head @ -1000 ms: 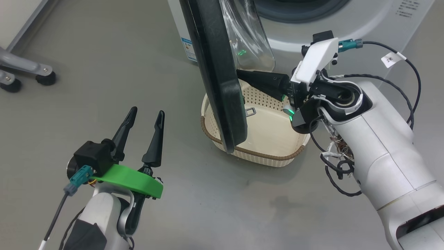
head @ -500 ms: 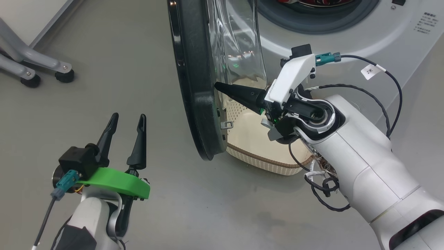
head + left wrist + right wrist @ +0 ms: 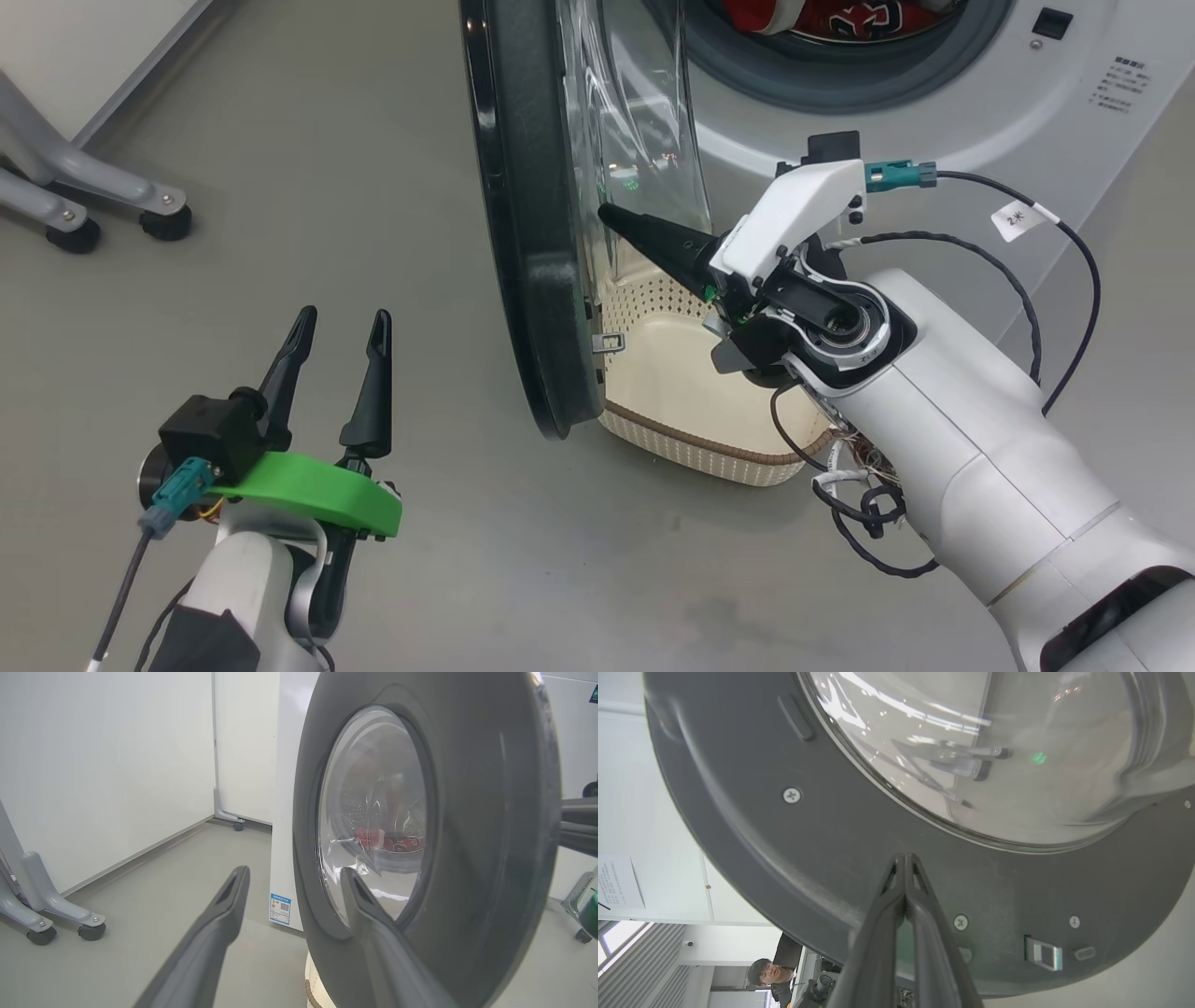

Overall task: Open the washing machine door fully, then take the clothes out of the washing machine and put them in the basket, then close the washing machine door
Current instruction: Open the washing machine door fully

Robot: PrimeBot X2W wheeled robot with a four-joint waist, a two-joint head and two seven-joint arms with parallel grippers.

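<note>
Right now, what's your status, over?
Left jaws open, idle. Right jaws shut, tips at inner rim of washing machine door. Clothes in drum. Basket under door's edge.

washing machine door (image 3: 523, 233): glossy black plastic rim, clear glass bowl | basket (image 3: 709, 448): matt perforated cream plastic | floor (image 3: 327, 187): smooth grey

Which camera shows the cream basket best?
The head view: the basket shows its perforated wall, floor and brown rim, partly behind the door and right arm. The left wrist view catches a sliver of rim under the door; the right wrist view faces the door's inner side.
</note>
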